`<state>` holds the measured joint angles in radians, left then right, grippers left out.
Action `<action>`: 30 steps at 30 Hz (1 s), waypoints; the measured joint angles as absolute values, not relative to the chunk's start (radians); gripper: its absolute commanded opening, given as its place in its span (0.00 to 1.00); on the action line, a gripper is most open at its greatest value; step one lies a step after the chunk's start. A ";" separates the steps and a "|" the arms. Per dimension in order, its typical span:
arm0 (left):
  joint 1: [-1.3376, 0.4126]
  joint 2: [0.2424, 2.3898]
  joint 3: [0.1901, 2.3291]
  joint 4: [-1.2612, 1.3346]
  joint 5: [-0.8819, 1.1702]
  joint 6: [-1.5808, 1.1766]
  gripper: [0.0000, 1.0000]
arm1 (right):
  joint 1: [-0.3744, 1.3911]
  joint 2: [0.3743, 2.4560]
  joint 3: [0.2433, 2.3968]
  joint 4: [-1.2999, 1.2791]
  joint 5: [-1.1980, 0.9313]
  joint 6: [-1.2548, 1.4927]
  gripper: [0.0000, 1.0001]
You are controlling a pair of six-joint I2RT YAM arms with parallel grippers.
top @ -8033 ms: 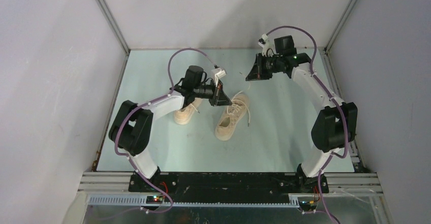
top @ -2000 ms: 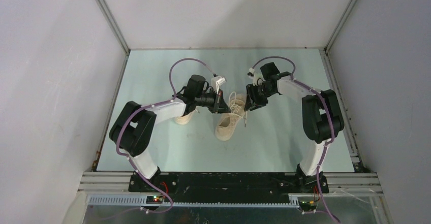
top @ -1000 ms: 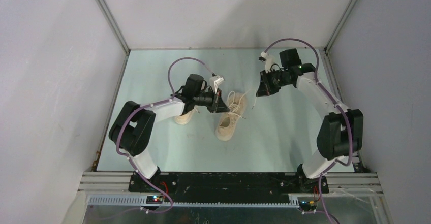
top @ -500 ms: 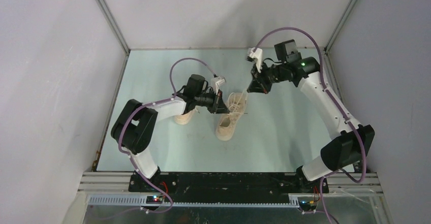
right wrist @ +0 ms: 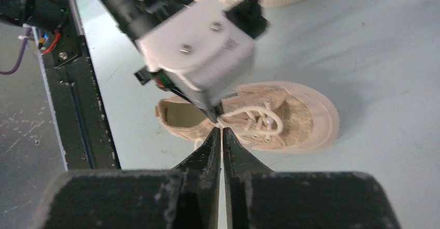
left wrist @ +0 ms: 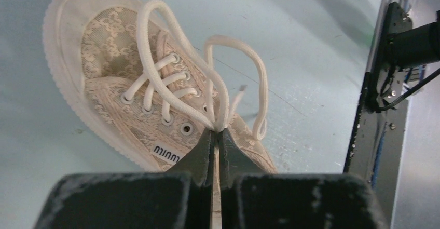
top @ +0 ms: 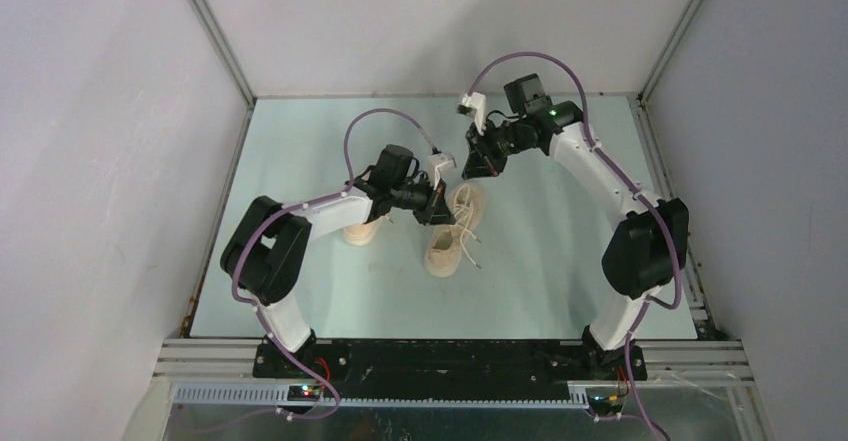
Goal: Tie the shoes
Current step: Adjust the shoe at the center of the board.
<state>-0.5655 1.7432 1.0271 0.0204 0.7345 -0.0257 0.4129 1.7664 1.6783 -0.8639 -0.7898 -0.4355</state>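
The left shoe (top: 358,229) lies behind the left gripper (top: 437,208), partly under that arm's forearm, and nothing is touching it. It looks parked there while the other shoe is worked on.

The left gripper is clenched on the lace (left wrist: 222,116) of the right shoe (top: 450,241). The pinch is just above the top eyelets, with the shoe directly under and ahead of the fingertips. From the pinch two loops rise free of the tongue. I judge the hold is there to keep the strands up and gathered so a loop can be taken or crossed.

The right gripper (top: 476,164) hangs above the shoe's toe end, beyond the left fingertips and apart from shoe and lace. Its jaws are together and no lace shows between them. That is probably a pause before it comes down for a loop.

The top view gives the layout: both arms over one shoe, and one lace end trailing onto the table (top: 560,261). It is too coarse to show the grip. The left wrist view shows the pinch, the two loops and the lacing clearly, but not the right gripper. The right wrist view shows its own closed tips and the left wrist's housing between them and the shoe, blocking part of the lacing.
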 measured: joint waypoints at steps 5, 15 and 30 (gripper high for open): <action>-0.566 1.743 1.044 -0.019 0.706 0.019 0.00 | 0.342 1.757 1.567 -0.772 -0.755 -0.249 0.37; -0.566 1.743 1.044 -0.043 0.701 0.025 0.00 | 0.390 1.698 1.193 -0.725 -0.688 -0.035 0.41; -0.556 1.749 1.043 -0.002 0.721 -0.097 0.00 | 0.512 1.687 1.085 -0.594 -0.587 0.002 0.49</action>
<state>-0.5556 1.7489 1.0428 -0.0025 0.7212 -0.0975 0.5121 1.6871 1.0851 -0.5941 -0.5869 0.0017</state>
